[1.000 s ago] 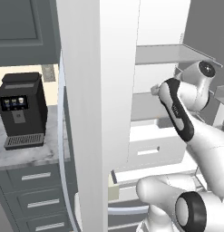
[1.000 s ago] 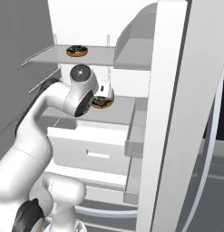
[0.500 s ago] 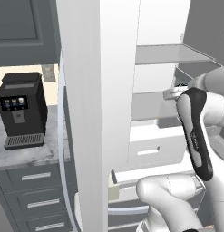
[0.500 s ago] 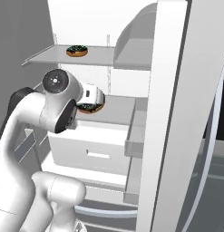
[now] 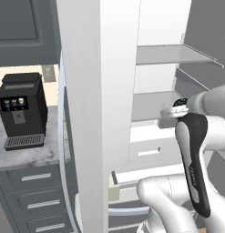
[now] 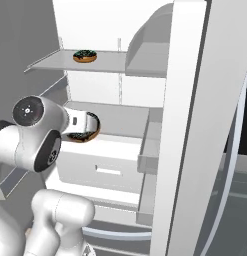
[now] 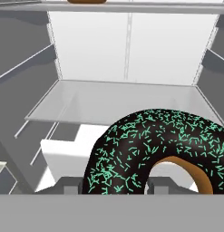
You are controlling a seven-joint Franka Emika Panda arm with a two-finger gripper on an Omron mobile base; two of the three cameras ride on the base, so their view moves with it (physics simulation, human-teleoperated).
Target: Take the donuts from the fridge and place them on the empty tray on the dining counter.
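The fridge [image 6: 120, 107] stands open, showing its white inside. One donut [image 6: 85, 56], dark-iced with green sprinkles, lies on the upper shelf [image 6: 107, 62]; its edge also peeks in at the top of the hand view, donut [image 7: 86, 1]. My gripper [image 6: 86, 126] is shut on the other donut [image 6: 86, 135] in front of the middle shelf [image 7: 118, 99], above the white drawers. In the hand view that held donut [image 7: 163, 145] sits between my fingertips [image 7: 70, 185]. From the left base view its sprinkled top [image 5: 180, 102] shows at my gripper [image 5: 171, 111]. The tray and the dining counter are out of view.
The open left fridge door [image 5: 100, 113] stands between the arm and a black coffee machine [image 5: 20, 109] on a marble worktop [image 5: 27, 154] over grey drawers [image 5: 34, 177]. The open right door [image 6: 195, 125] flanks the other side. White fridge drawers [image 6: 110, 162] lie below the gripper.
The arm has drawn back out of the fridge toward the base, carrying the held donut lower and nearer. The donut on the upper shelf has not moved.
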